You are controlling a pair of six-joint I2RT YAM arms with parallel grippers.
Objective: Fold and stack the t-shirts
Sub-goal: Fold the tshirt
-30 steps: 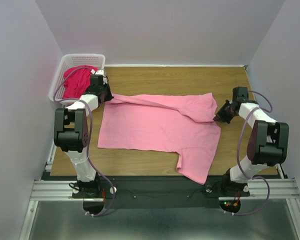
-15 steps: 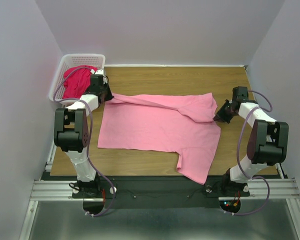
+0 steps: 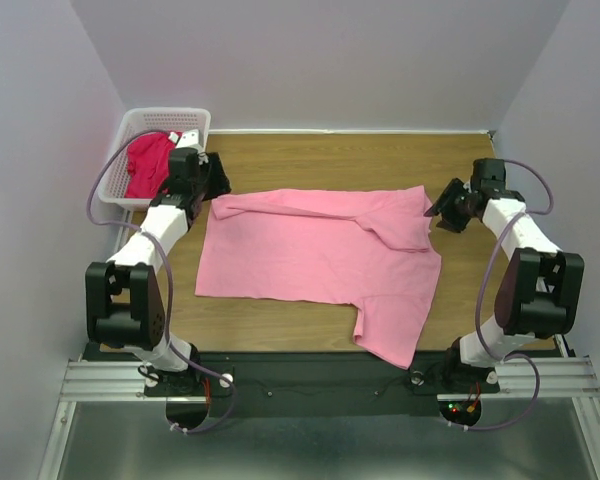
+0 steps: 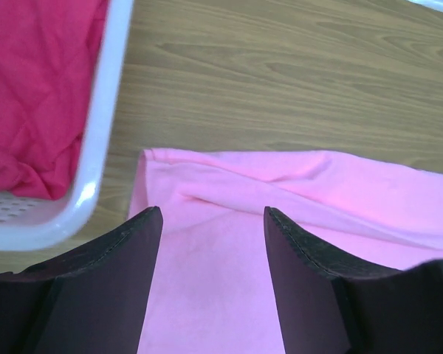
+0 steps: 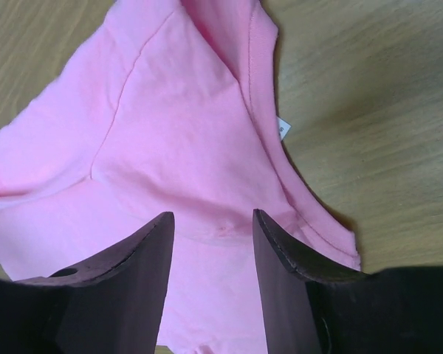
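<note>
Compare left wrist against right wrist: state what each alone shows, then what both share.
Left wrist only: the white plastic lattice basket holding the crimson red cotton t-shirt. Right wrist only: a small white tag at the edge of the light pink cotton t-shirt. Shared: that pink shirt and the wooden tabletop.

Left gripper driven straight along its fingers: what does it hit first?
The wooden tabletop: the open left gripper points past the pink t-shirt's folded edge at the bare wood, with nothing in between. The white basket sits off to one side, out of that line. Gap to the wood is unclear.
</note>
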